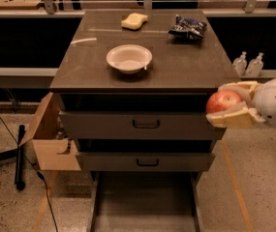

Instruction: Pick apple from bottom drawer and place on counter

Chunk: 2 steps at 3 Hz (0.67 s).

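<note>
Dim workshop, cabinet front: claw (229,104) clamped on the apple (222,102) just off the front corner of the worktop (186,62), well above the open, bare bottom drawer (145,204); carrying step in hand, next move likely calling for a lift and inward reach.

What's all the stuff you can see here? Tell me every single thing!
counter: one, dark grey-brown, middle
bowl: one, white, front of the counter
sponge: one, pale yellow, back of the counter
snack bag: one, dark blue, back right of the counter
closed drawers: two, grey, under the counter
bottom drawer: one, grey, pulled open, lowest
cardboard box: one, brown, floor left of the drawers
bottles: two, clear, far right
apple: one, red, right of the top drawer
gripper: one, cream, right side, shut on the apple
</note>
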{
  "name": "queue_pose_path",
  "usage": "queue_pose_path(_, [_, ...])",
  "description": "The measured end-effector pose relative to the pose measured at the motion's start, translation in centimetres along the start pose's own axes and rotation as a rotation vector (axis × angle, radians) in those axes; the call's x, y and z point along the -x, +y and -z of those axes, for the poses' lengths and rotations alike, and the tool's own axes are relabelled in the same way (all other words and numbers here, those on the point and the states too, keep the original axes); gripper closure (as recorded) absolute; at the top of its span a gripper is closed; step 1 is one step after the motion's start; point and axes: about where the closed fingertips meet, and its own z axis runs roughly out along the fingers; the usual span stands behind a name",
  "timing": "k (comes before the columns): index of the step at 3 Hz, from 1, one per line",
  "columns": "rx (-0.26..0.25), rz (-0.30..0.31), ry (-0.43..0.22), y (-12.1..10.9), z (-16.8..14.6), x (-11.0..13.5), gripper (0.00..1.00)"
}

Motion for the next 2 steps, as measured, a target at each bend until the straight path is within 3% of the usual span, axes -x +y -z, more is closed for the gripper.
queue_pose_path(2, [-0.003, 0.014, -0.032, -6.1, -6.2, 4.9, 1.0])
